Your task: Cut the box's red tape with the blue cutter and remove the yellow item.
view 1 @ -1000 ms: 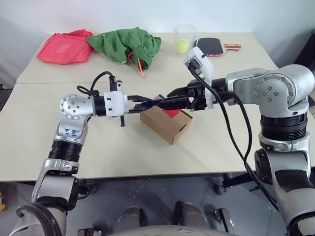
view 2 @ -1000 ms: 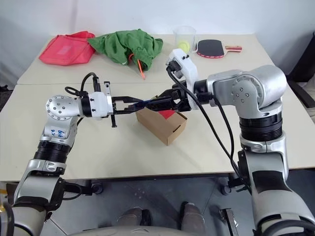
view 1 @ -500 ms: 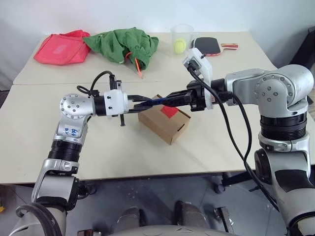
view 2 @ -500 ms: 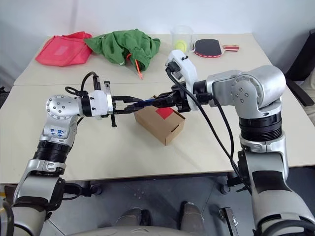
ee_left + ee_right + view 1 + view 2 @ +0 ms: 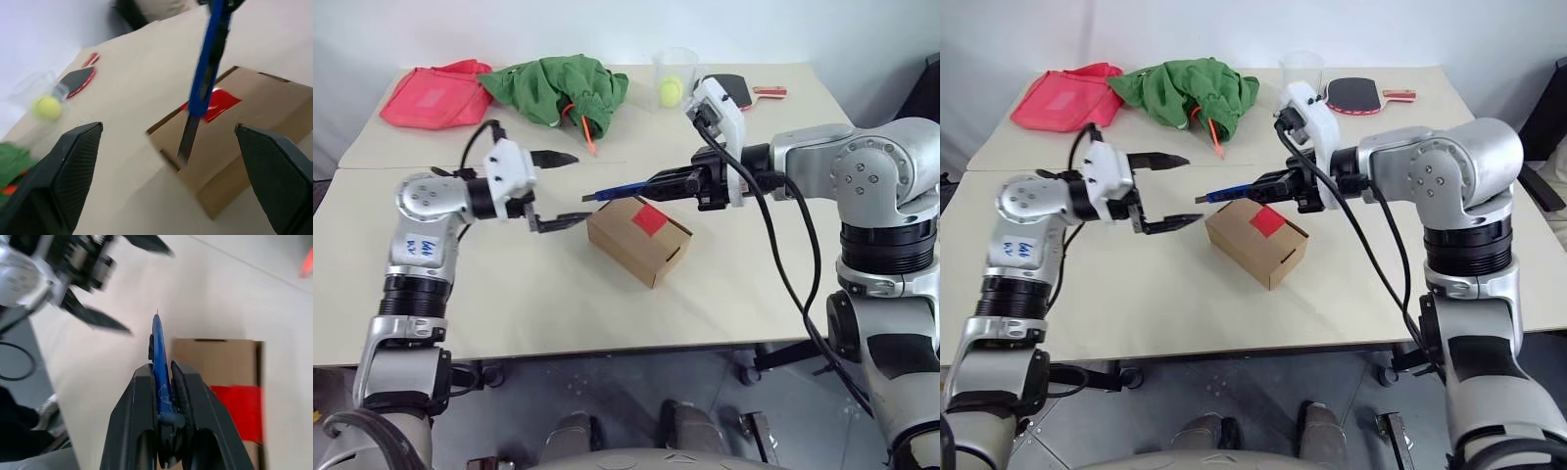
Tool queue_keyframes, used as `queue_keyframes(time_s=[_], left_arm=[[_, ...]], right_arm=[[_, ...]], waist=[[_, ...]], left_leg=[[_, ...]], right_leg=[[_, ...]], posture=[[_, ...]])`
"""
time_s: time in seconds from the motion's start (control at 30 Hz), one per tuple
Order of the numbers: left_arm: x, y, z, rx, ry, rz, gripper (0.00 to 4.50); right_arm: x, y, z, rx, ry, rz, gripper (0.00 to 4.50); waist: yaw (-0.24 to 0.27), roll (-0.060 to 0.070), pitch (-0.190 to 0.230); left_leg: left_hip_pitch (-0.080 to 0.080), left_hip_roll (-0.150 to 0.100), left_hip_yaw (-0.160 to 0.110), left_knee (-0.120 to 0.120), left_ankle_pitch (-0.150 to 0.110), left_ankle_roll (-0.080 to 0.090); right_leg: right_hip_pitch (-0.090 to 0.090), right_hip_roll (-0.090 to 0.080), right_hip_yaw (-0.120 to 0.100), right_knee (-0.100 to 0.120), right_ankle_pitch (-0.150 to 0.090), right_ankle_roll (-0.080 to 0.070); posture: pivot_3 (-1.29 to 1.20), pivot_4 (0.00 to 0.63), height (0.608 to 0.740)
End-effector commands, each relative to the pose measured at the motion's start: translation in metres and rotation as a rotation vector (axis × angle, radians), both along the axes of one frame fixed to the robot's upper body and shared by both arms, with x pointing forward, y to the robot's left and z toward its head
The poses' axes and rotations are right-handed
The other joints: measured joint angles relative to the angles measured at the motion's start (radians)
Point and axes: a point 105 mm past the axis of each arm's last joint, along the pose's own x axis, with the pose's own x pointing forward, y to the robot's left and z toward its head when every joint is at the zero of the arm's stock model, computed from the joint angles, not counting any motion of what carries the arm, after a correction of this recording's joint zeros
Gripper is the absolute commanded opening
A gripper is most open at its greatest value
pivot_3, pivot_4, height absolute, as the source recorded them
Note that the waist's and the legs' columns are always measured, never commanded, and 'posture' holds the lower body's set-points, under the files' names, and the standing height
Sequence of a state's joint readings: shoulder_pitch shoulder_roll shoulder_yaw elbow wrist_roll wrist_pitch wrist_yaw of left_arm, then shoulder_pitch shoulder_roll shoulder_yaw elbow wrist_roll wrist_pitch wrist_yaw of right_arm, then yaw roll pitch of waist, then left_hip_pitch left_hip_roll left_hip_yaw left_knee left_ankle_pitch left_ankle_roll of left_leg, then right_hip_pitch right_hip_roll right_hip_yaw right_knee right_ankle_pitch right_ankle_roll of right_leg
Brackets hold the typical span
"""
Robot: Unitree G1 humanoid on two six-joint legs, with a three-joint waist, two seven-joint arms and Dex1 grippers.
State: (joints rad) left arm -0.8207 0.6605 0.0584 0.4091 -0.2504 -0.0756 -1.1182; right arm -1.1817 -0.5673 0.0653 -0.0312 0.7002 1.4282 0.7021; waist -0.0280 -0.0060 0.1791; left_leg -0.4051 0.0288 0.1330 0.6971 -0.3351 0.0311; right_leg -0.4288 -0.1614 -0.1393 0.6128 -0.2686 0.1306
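Observation:
The brown box [image 5: 639,240] lies on the table with its red tape [image 5: 649,219] facing up. My right gripper [image 5: 680,182] is shut on the blue cutter [image 5: 625,189], which hangs roughly level just above the box's left end, dark tip pointing left. In the right wrist view the cutter [image 5: 159,347] stands between the shut fingers, above the box [image 5: 220,362]. My left gripper [image 5: 579,187] is open wide, left of the cutter's tip and apart from it. In the left wrist view the cutter [image 5: 208,63] hangs over the tape [image 5: 215,104]. The yellow item is in view.
At the table's back lie a pink-red bag [image 5: 435,96], a green cloth [image 5: 563,90] with an orange stick [image 5: 590,127], a clear cup holding a yellow-green ball [image 5: 674,86], and a paddle [image 5: 739,90].
My left gripper has let go of the cutter, opened wide and drawn back to the left. My right gripper has shut on the cutter and now holds it alone.

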Motion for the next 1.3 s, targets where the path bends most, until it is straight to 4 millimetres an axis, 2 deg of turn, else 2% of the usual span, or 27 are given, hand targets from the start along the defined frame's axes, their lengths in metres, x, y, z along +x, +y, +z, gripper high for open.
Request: queue_keyframes(time_s=[0.03,0.17,0.23,0.27,0.33,0.43,0.63,0.77,1.17,1.3], left_arm=[[-0.001,0.008,0.012,-0.027,-0.01,0.007,4.5],[-0.001,-0.004,0.001,-0.047,0.07,-0.039,4.5],[0.006,-0.011,-0.01,-0.03,0.145,-0.005,4.5],[0.005,-0.018,-0.011,-0.052,0.158,-0.037,4.32],[0.0,-0.027,-0.01,-0.078,0.17,-0.101,3.9],[-0.001,-0.037,-0.012,-0.061,0.232,-0.154,2.99],[0.011,-0.048,-0.017,0.024,0.34,-0.138,1.14],[0.013,-0.056,-0.023,0.114,0.399,-0.158,0.01],[0.021,-0.069,-0.034,0.198,0.487,-0.143,0.0],[0.027,-0.071,-0.044,0.252,0.501,-0.109,0.0]], right_arm=[[0.002,-0.013,0.02,0.008,-0.089,-0.048,0.17],[0.005,-0.027,0.019,-0.013,-0.111,-0.101,0.17],[0.007,-0.035,0.02,-0.02,-0.127,-0.136,0.17],[0.007,-0.041,0.022,-0.024,-0.141,-0.16,0.17],[0.007,-0.046,0.025,-0.025,-0.158,-0.187,0.17],[0.005,-0.052,0.025,-0.035,-0.175,-0.21,0.17],[0.003,-0.06,0.017,-0.079,-0.194,-0.245,0.17],[0.001,-0.056,0.01,-0.096,-0.197,-0.239,0.17],[0.004,-0.037,0.004,-0.132,-0.217,-0.182,0.17],[0.01,-0.028,0.003,-0.132,-0.223,-0.148,0.16]], waist=[[0.002,0.0,0.0],[0.002,0.0,0.0],[0.002,0.0,0.0],[0.002,0.0,0.0],[0.001,0.0,0.0],[0.001,0.0,0.0],[0.001,0.0,0.0],[0.001,0.0,0.0],[0.001,0.0,0.0],[0.002,0.0,0.0]], left_leg=[[0.0,0.0,0.0,0.0,0.0,0.0],[0.0,0.0,0.0,0.0,0.0,0.0],[0.0,0.0,0.0,0.0,0.0,0.0],[0.0,-0.001,0.0,0.0,0.0,0.0],[0.0,-0.001,0.0,0.0,0.0,0.0],[0.0,0.0,0.0,0.0,0.0,0.0],[0.0,-0.001,0.001,0.0,0.0,0.0],[0.0,-0.001,0.001,0.0,0.0,0.0],[0.0,0.0,0.001,0.0,0.0,0.0],[0.0,-0.001,0.001,0.0,0.0,0.0]], right_leg=[[0.0,0.0,0.0,0.0,0.0,0.0],[0.0,0.0,0.0,0.0,0.0,0.001],[0.0,0.0,0.0,0.0,0.0,0.001],[0.0,0.0,0.0,0.0,0.0,0.001],[0.0,0.0,0.0,0.0,0.0,0.001],[0.0,0.0,0.0,0.0,0.0,0.001],[0.0,0.001,0.001,0.0,0.0,0.001],[0.0,0.001,0.001,0.0,0.0,0.001],[-0.001,0.001,0.001,0.0,0.0,0.001],[-0.001,0.001,0.001,0.0,0.0,0.001]], posture=[[0.0,0.15,0.74],[0.0,0.15,0.74],[0.0,0.15,0.74],[0.0,0.15,0.74],[0.0,0.15,0.74],[0.0,0.15,0.74],[0.0,0.15,0.74],[0.0,0.15,0.74],[0.0,0.15,0.74],[0.0,0.15,0.74]])
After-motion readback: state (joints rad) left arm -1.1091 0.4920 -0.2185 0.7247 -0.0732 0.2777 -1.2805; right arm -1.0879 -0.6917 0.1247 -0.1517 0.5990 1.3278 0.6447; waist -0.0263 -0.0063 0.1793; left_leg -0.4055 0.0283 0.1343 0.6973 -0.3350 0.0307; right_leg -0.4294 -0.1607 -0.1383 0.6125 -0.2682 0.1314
